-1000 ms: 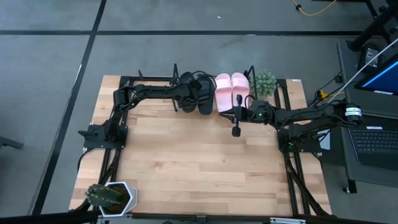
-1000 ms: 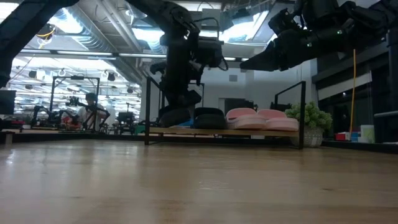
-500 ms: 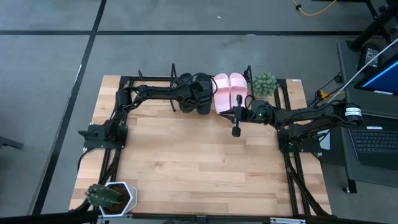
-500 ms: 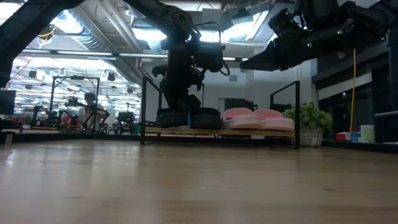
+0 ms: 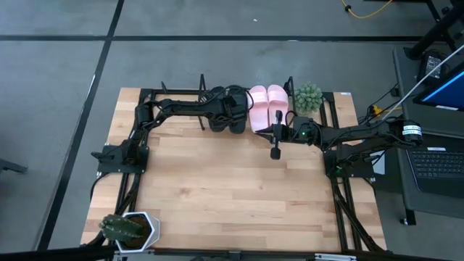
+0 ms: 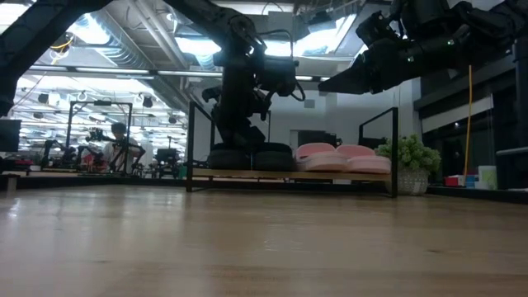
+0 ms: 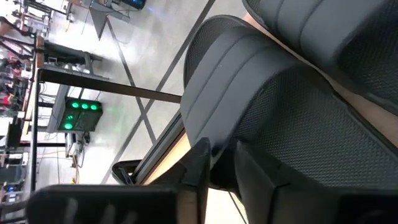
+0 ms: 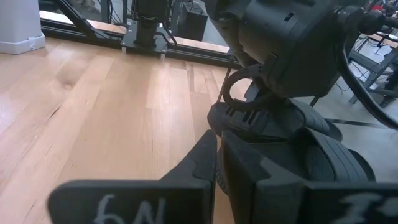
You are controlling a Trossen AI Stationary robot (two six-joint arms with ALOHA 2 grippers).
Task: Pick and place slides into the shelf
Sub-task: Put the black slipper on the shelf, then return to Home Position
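Two black slides (image 5: 228,116) sit right under and beside the left claw (image 5: 221,110); two pale pink slides (image 5: 267,105) lie just beyond the right claw (image 5: 275,141), btwn it and the far edge; four slides total; one shelf (image 6: 289,174) carries all four; two arms, so two claws; two potted plants: one round green plant (image 5: 307,96) beside the pink pair, near the right claw; one cactus in a white pot (image 5: 130,228), well apart from both claws.
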